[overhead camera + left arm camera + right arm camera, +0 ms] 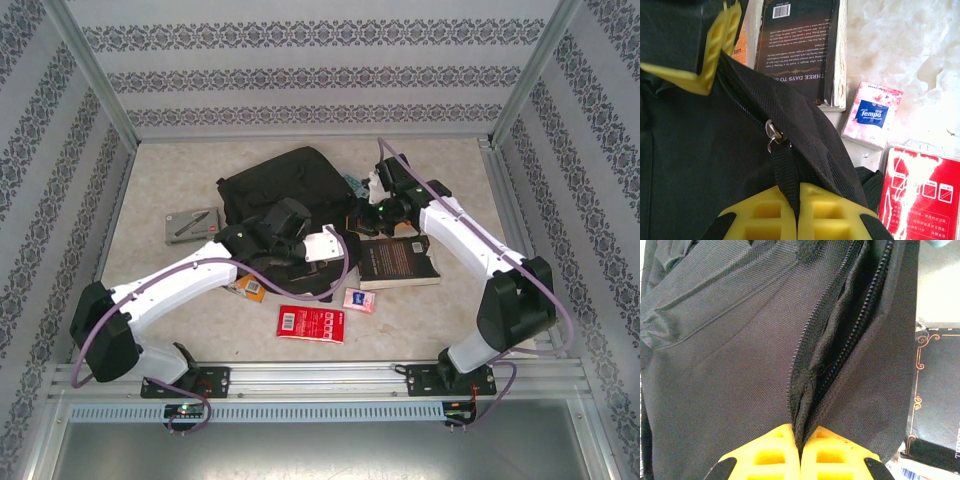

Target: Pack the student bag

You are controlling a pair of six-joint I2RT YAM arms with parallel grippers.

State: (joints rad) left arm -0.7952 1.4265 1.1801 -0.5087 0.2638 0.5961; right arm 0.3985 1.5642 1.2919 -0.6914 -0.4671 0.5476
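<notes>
- student bag [283,180]: lies flat at the back-centre of the table [450,330], between the two arms; by far the biggest thing there
- zip [840,340]: parted along part of its run in the right wrist view; a dark slit shows btw the two rows of teeth; too narrow yet for a book, I'd judge; inside too dark to tell if anything is in
- right hand [800,440]: jaws closed, pinching bag fabric right at the near end of that slit
- left hand [798,195]: jaws closed too, clamped on a black webbing strip of the bag just below a metal zip pull [772,135]; so both hands have hold of the bag and neither carries an item
- dark-covered book [400,262]: on the table just beside the bag's right edge, near the right hand; unpacked
- tissue pack [872,114] (pink, "Tempo" on it) and red packet [312,323]: on the table nearer the arm bases, close together, apart from the bag
- grey case [190,226]: left of the bag, w/ a pen-like thing on it; an orange item [243,287] lies partly hidden under the left arm
- progress, as a judgement: early; opening step in hand; every visible item left to go in; zip to close after that
</notes>
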